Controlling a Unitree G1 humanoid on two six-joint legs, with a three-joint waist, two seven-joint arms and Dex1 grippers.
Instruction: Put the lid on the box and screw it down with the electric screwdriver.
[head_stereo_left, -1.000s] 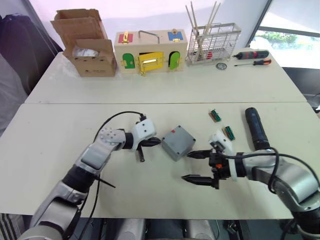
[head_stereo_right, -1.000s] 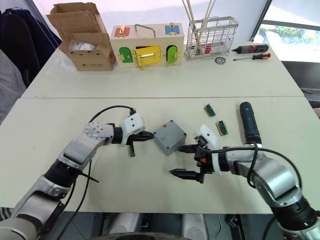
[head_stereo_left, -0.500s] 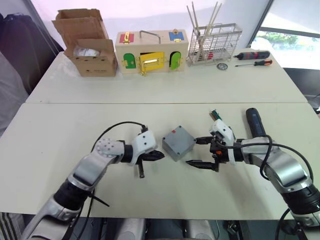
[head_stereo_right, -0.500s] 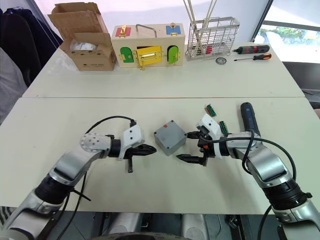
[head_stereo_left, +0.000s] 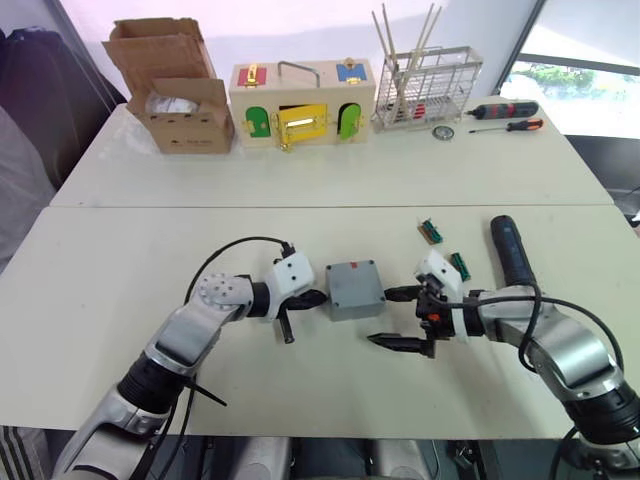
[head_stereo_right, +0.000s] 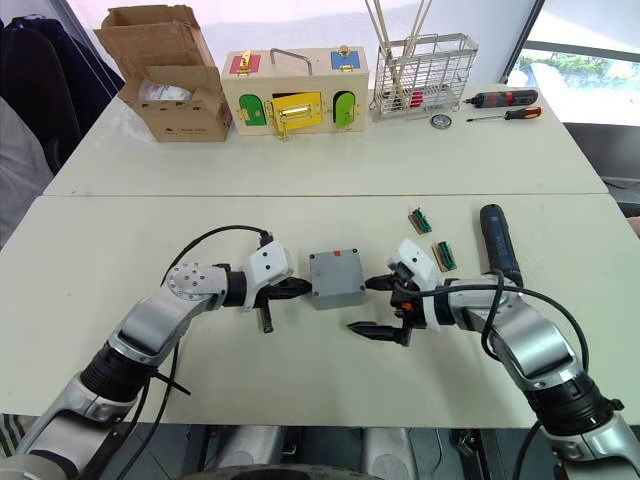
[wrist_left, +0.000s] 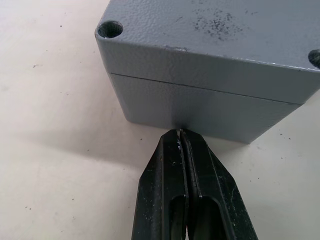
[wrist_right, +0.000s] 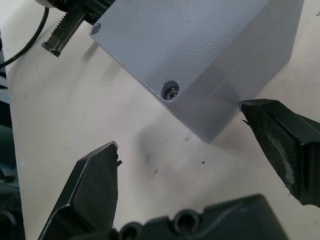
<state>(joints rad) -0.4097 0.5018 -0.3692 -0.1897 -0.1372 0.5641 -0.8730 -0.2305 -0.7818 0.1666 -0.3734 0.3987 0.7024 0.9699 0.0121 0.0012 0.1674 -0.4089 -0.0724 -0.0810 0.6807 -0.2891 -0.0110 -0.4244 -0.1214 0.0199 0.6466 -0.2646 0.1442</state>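
Centrally, the small square grey plastic box (head_stereo_left: 357, 288) is seen on the near cream table (head_stereo_left: 110, 300), with its flat grey plastic lid (wrist_left: 225, 30) already seated on top; a thin seam between lid and box body is visible in the left wrist view. A small red mark is carried on the box's far top edge. A screw is seen recessed in one corner hole of the lid in the right wrist view; an open corner hole is noted in the left wrist view.

Left gripper (head_stereo_left: 310, 298): its two black fingers (wrist_left: 185, 190) are pressed together, with nothing between them, and their joined tips are set against the box's left side wall, low down.

Right gripper (head_stereo_left: 393, 317): fingers (wrist_right: 95, 185) spread wide apart, nothing held. One fingertip is found just beside the box's right corner; the other lies nearer the robot, off the box.

The thick black cylindrical electric screwdriver (head_stereo_left: 511, 255) is laid flat on the near table, well to the right of the box, beyond the right forearm. Two small green connector pieces (head_stereo_left: 430, 231) lie between box and screwdriver.

On the far table are noted: a brown cardboard box (head_stereo_left: 180, 100), a wooden latch box with coloured doors (head_stereo_left: 300, 105), a white wire rack holding sticks (head_stereo_left: 428, 90), and slim red-and-black hand screwdrivers (head_stereo_left: 506, 115).
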